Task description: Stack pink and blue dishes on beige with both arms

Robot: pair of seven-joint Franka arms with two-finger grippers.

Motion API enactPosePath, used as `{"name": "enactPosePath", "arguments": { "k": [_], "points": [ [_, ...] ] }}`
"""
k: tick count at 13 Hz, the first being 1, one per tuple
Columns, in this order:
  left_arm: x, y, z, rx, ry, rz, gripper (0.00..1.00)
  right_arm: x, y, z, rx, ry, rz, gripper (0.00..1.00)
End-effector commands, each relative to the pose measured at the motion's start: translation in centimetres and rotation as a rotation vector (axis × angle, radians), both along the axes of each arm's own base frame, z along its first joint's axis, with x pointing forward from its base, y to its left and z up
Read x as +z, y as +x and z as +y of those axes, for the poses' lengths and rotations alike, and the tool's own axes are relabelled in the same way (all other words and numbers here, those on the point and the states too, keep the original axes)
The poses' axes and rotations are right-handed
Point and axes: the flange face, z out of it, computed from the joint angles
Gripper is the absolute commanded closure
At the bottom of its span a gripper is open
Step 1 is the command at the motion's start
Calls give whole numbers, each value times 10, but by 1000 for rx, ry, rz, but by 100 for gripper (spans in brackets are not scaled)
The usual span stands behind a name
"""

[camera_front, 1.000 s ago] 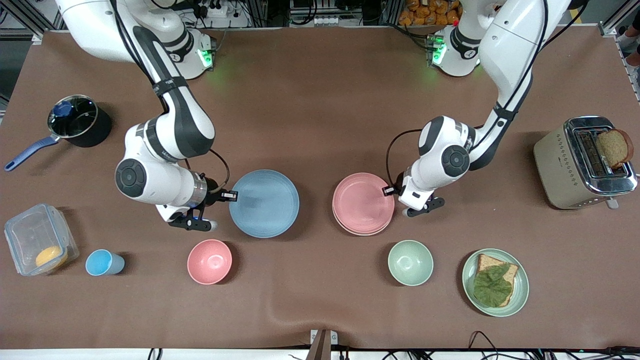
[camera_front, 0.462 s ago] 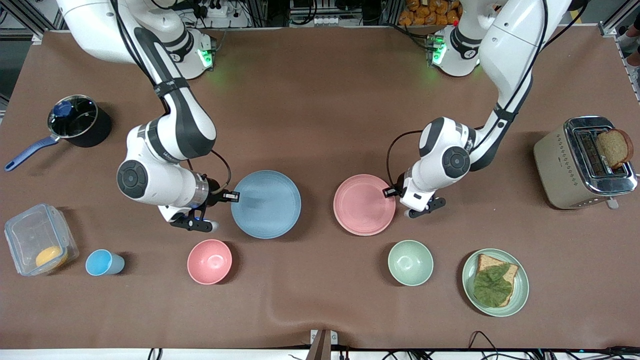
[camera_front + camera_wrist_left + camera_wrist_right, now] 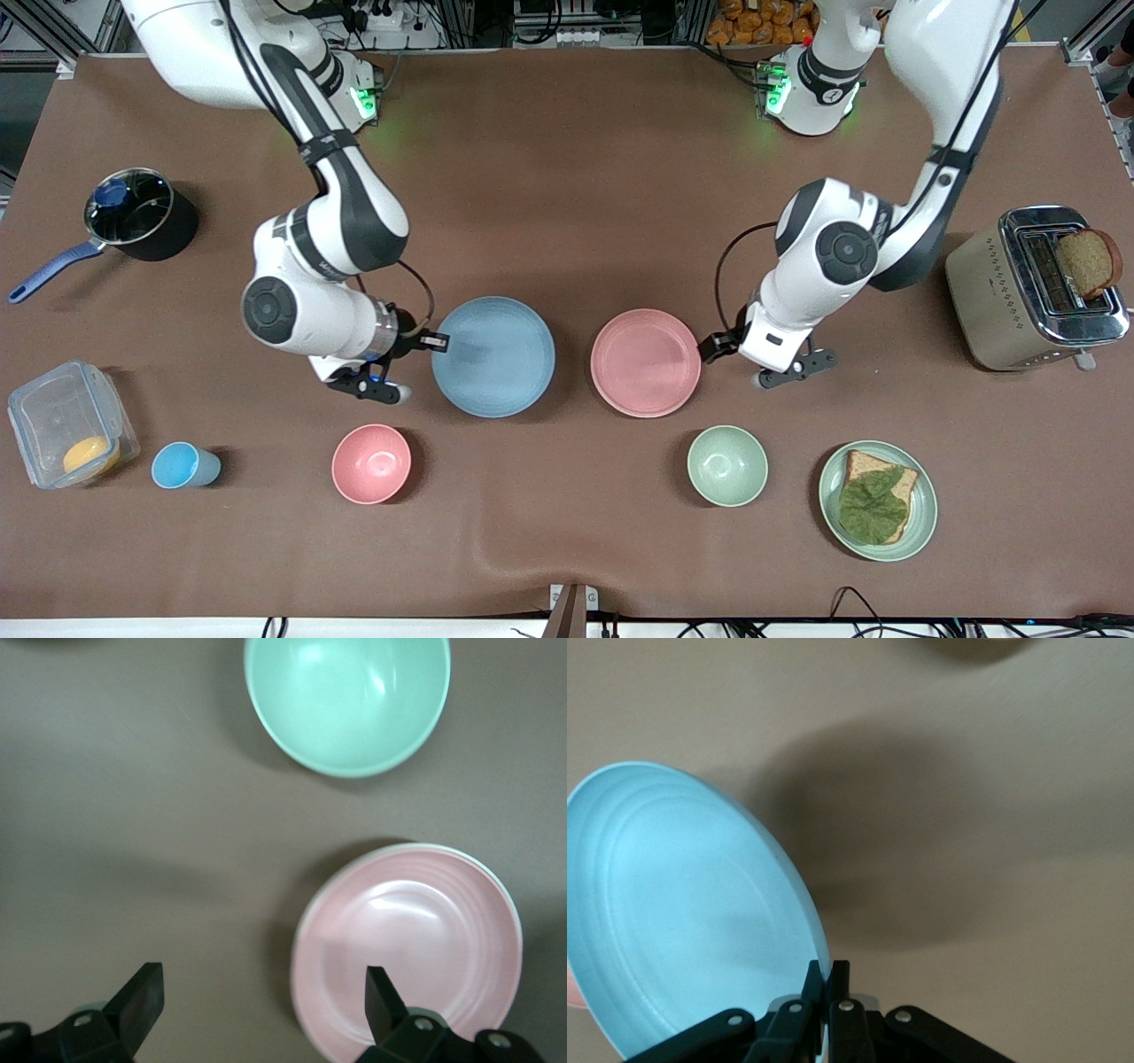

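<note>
My right gripper [image 3: 436, 342] [image 3: 828, 979] is shut on the rim of the light blue plate [image 3: 493, 356] [image 3: 682, 912] and holds it tilted a little above the table, beside the pink plate. The pale pink plate [image 3: 645, 361] [image 3: 416, 957] lies flat on the beige plate. Only a thin cream rim [image 3: 298, 943] of the beige plate shows, in the left wrist view. My left gripper [image 3: 714, 345] [image 3: 261, 997] stands open just off the pink plate's edge, toward the left arm's end, with nothing between its fingers.
A green bowl [image 3: 727, 465] [image 3: 347, 700] and a pink bowl [image 3: 371, 463] sit nearer the front camera. A green plate with bread [image 3: 877, 501], a toaster [image 3: 1032, 288], a pot [image 3: 140, 213], a blue cup [image 3: 182, 465] and a clear container [image 3: 66, 425] ring the table.
The pink plate settled flat on the beige one; my left gripper let go and drew back toward its end of the table. My right gripper carried the blue plate toward the pink plate.
</note>
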Motion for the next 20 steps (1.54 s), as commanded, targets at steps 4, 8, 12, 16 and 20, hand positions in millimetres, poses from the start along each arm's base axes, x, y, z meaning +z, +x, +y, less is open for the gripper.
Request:
{"name": "enactPosePath", "arguments": {
  "k": [4, 8, 12, 16, 20],
  "points": [
    [153, 21, 95, -188, 135, -16, 0, -17, -13, 96, -8, 24, -70, 100],
    [234, -4, 180, -148, 182, -48, 0, -27, -19, 149, -35, 79, -146, 100],
    [269, -18, 240, -81, 169, -31, 0, -31, -18, 157, -69, 83, -139, 100],
    [285, -31, 246, -115, 193, 5, 0, -41, -25, 176, -72, 104, -189, 100],
    [273, -23, 220, -149, 120, 4, 0, -58, -38, 202, -57, 129, -245, 100]
  ]
}}
